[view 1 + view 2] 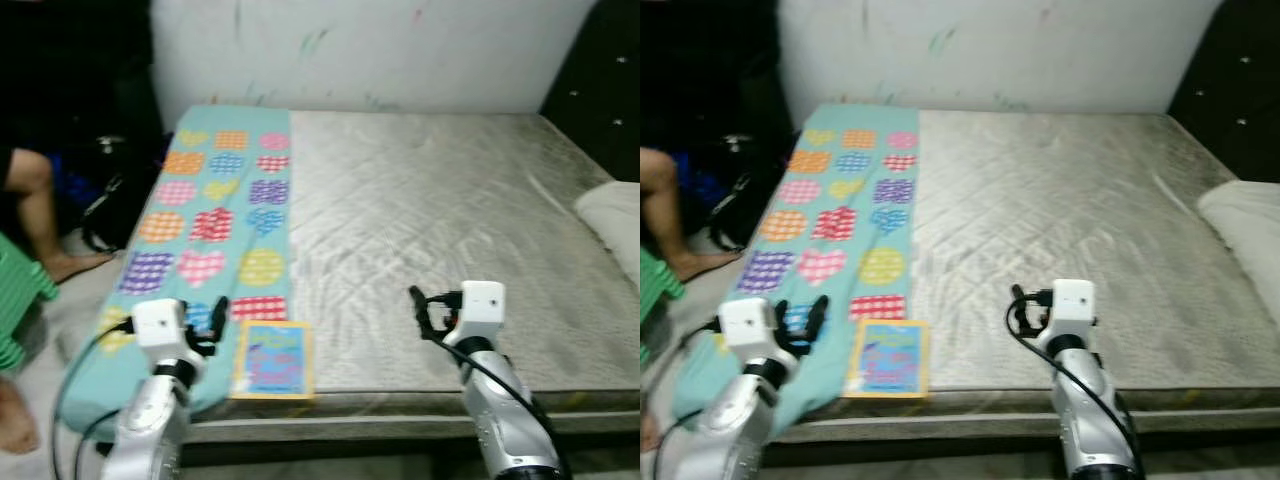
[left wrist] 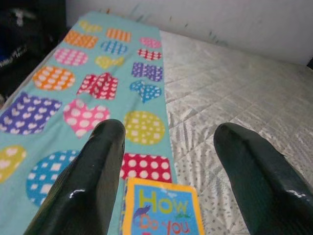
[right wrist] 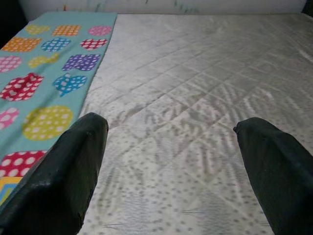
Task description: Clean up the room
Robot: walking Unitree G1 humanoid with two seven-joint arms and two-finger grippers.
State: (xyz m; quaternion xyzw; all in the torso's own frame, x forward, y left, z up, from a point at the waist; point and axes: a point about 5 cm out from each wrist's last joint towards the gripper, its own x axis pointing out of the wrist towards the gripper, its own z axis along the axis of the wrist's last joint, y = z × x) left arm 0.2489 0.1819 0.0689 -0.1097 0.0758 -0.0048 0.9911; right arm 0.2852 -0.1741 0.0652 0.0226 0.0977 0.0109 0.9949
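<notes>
A picture book with a yellow border lies flat at the front edge of the bed, its title side up, also seen as the book in the left wrist view. It rests partly on a teal cloth printed with coloured dotted shapes, spread along the left side of the grey quilted mattress. My left gripper hovers open just left of the book, fingers wide apart. My right gripper is open over bare mattress to the book's right, with nothing between its fingers.
A white pillow lies at the bed's right edge. A person's leg and foot rest on the floor left of the bed, beside a green stool and a black bag. A marked white wall stands behind.
</notes>
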